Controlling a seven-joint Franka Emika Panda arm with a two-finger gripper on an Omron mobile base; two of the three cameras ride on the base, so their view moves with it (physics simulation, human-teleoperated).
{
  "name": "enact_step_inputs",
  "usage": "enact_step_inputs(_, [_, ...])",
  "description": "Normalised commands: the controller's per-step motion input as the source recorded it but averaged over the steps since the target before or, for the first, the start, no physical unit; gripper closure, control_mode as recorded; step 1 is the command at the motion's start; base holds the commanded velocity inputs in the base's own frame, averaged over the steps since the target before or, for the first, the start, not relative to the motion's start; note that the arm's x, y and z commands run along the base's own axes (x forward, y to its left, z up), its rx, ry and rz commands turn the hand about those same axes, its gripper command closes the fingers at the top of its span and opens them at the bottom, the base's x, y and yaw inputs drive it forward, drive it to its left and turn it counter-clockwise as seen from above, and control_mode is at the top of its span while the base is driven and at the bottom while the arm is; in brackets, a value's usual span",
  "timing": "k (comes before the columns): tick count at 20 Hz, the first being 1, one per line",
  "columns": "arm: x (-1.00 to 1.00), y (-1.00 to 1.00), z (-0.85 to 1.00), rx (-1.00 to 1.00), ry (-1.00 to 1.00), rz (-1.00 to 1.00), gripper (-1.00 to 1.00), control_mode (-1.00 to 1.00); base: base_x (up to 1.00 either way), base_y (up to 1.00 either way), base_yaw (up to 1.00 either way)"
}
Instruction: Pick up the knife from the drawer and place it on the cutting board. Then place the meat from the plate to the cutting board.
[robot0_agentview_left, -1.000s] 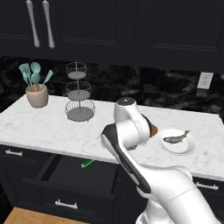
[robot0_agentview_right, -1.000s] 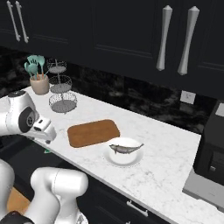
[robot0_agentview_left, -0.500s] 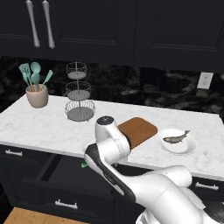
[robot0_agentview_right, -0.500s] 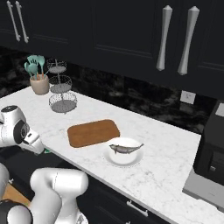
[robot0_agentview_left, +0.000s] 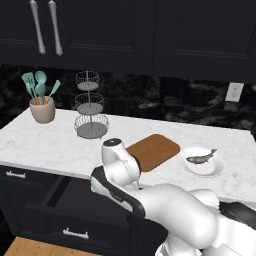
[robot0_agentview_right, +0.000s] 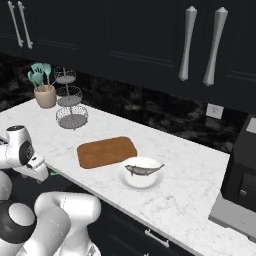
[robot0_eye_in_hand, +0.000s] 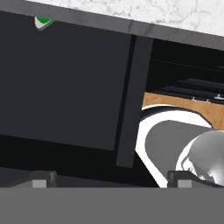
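The drawer (robot0_agentview_left: 57, 197) stands pulled out below the counter, its dark interior (robot0_eye_in_hand: 65, 83) spread before the hand. One green end of the knife (robot0_eye_in_hand: 42, 21) peeks out at the drawer's far corner, under the counter lip. My gripper (robot0_eye_in_hand: 109, 180) hangs low over the drawer, open, its tips wide apart with nothing between them. The reddish-brown cutting board (robot0_agentview_left: 152, 151) (robot0_agentview_right: 106, 151) lies bare on the marble. Right of it the grey fish, the meat (robot0_agentview_left: 200, 158) (robot0_agentview_right: 143, 169), rests on the white plate (robot0_agentview_left: 212, 171) (robot0_agentview_right: 125, 181).
A tiered wire basket stand (robot0_agentview_left: 90, 112) and a cup of teal utensils (robot0_agentview_left: 42, 107) stand at the counter's back left. My own arm (robot0_agentview_left: 117, 160) bends over the counter edge above the drawer. A dark appliance (robot0_agentview_right: 242, 175) sits at the far right.
The arm has swung down from above the counter and leftward, and the hand is now in front of the counter edge, above the open drawer. Board, plate and fish have not moved.
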Motion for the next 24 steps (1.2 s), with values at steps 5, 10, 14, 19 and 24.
enact_step_inputs(5, [0.0,0.41,-0.49,0.0,0.07,0.0,-1.0,-1.0,0.0,0.0,0.0])
enact_step_inputs(10, [0.12,0.12,-0.36,0.0,0.02,0.0,-1.0,-1.0,0.0,0.0,0.0])
enact_step_inputs(14, [0.18,0.22,-0.34,0.0,0.0,0.0,-1.0,-1.0,0.0,0.0,0.0])
enact_step_inputs(19, [0.11,0.28,-0.32,0.0,0.0,-0.02,-1.0,-1.0,0.0,0.0,0.0])
enact_step_inputs(24, [0.02,0.04,-0.1,0.07,0.0,-0.05,-1.0,-1.0,0.0,0.0,0.0])
